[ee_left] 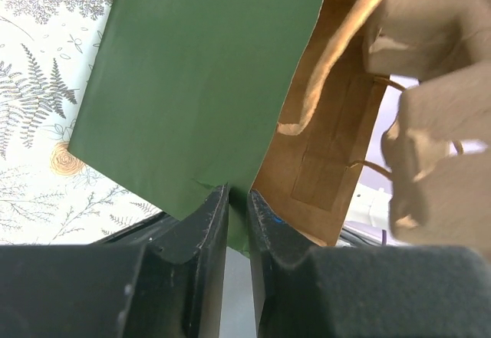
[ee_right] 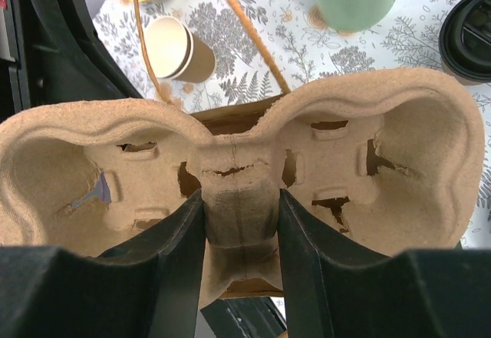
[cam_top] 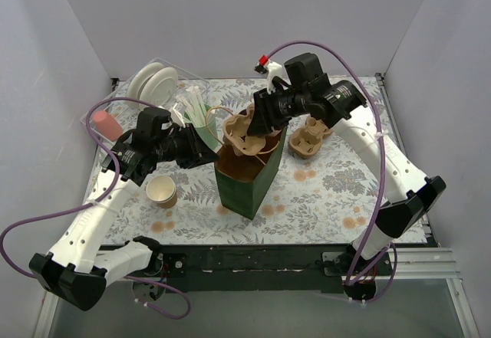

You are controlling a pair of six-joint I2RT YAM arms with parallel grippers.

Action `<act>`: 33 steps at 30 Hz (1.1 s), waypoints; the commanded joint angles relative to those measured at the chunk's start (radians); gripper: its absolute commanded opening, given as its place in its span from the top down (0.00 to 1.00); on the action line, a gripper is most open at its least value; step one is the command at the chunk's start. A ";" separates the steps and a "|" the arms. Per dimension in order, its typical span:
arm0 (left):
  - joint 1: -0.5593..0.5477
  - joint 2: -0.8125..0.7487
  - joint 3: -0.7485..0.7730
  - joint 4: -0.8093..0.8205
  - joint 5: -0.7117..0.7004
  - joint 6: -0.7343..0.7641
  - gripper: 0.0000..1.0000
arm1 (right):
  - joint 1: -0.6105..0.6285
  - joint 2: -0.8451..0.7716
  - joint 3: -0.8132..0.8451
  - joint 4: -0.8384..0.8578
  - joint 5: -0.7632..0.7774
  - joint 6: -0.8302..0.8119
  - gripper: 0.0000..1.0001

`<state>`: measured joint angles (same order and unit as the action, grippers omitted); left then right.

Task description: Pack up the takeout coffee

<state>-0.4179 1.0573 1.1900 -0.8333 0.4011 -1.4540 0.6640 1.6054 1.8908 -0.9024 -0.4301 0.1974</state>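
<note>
Left arm (cam_top: 92, 223) reaches in from the tabletop's (cam_top: 330, 196) near-left corner, its fingers (ee_left: 203, 238) pinched almost together; right arm (cam_top: 387, 165) arches over from the right, fingers (ee_right: 176, 269) clamped part-way apart.

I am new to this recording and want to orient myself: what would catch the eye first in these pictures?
A green paper bag stands open in the middle of the table, and the left hand pinches its top edge. The right hand holds a brown pulp cup carrier by its central ridge just above the bag's mouth.
</note>
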 commanded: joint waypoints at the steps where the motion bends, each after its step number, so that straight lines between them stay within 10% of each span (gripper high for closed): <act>1: 0.004 -0.005 0.026 0.010 0.013 0.012 0.85 | 0.035 -0.002 0.050 -0.069 0.076 -0.059 0.59; 33: 0.004 0.006 0.028 0.013 0.018 0.009 0.84 | 0.224 0.073 -0.016 -0.179 0.497 -0.153 0.59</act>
<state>-0.4179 1.0660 1.1923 -0.8261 0.4084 -1.4548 0.8875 1.7153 1.9217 -1.0931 -0.0391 0.0502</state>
